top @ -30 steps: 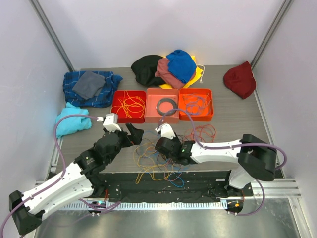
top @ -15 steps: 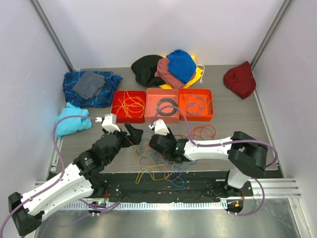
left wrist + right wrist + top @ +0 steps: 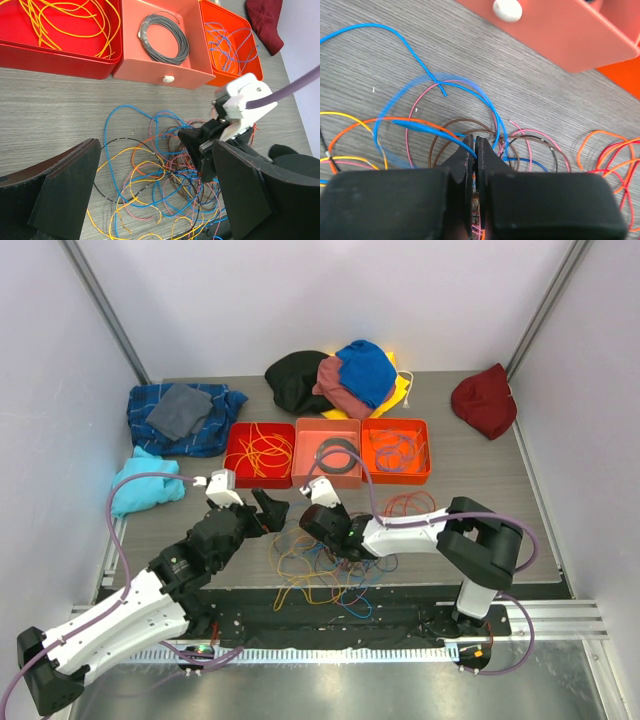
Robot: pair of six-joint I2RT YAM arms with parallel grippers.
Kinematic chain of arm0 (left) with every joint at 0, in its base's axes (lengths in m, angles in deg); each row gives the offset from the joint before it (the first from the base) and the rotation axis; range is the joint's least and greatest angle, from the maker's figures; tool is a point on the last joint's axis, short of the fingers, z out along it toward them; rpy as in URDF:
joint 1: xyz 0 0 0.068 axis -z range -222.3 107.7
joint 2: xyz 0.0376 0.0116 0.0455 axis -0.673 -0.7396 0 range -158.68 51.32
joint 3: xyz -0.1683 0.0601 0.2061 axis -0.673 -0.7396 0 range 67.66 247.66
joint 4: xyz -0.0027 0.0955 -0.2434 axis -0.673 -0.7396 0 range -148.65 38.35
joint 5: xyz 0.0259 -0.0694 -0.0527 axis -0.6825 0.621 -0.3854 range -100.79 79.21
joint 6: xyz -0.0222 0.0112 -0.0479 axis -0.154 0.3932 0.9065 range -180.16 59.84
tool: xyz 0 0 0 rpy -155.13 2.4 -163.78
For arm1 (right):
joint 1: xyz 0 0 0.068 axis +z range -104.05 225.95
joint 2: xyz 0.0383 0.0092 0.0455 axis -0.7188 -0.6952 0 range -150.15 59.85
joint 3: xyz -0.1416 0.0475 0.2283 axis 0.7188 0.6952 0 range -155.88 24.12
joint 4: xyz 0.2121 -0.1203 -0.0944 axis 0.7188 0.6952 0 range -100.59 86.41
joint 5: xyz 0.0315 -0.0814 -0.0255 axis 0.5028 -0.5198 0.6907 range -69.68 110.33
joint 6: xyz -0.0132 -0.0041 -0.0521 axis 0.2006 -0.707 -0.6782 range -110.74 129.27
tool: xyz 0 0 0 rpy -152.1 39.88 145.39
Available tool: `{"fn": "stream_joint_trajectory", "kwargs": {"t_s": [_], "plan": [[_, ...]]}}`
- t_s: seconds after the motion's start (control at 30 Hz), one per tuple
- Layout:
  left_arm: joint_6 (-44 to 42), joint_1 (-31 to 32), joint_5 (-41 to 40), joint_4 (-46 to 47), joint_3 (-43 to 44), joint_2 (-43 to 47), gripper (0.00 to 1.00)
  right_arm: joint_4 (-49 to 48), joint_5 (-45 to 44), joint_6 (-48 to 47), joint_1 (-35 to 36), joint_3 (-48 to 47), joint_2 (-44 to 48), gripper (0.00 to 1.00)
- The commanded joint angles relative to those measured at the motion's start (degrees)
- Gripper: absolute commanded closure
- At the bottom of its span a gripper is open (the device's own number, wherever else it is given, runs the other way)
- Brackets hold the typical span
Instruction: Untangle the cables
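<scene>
My right gripper [image 3: 473, 145] looks pinched shut on a blue cable [image 3: 492, 107] in the cables [image 3: 310, 565], at six o'clock from the trays [image 3: 327, 485]. I'd draw it slowly toward twelve. My left gripper [image 3: 268, 510] gapes wide, ready to pin the rest.

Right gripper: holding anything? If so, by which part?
Right gripper is shut on a blue cable, pinched at the very tips along a looped stretch, not at a visible end. Left gripper is open, holding nothing.
</scene>
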Motion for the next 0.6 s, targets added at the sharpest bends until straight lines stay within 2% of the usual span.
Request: {"fn": "stream_joint_trajectory", "kwargs": {"t_s": [0.0, 0.3, 0.57], "plan": [[-0.1, -0.1, -1.4, 1.0, 0.1, 0.4, 0.00, -0.7, -3.9, 0.2, 0.7, -2.6, 6.6, 0.99], [0.2, -0.1, 0.7, 4.1, -0.2, -1.2, 0.00, 14.5, -6.4, 0.1, 2.5, -10.4, 26.4, 0.99], [0.3, -0.1, 3.8, 9.1, 0.2, -5.0, 0.00, 24.9, -8.1, -3.8, 2.5, -25.0, 34.2, 0.99]]}}
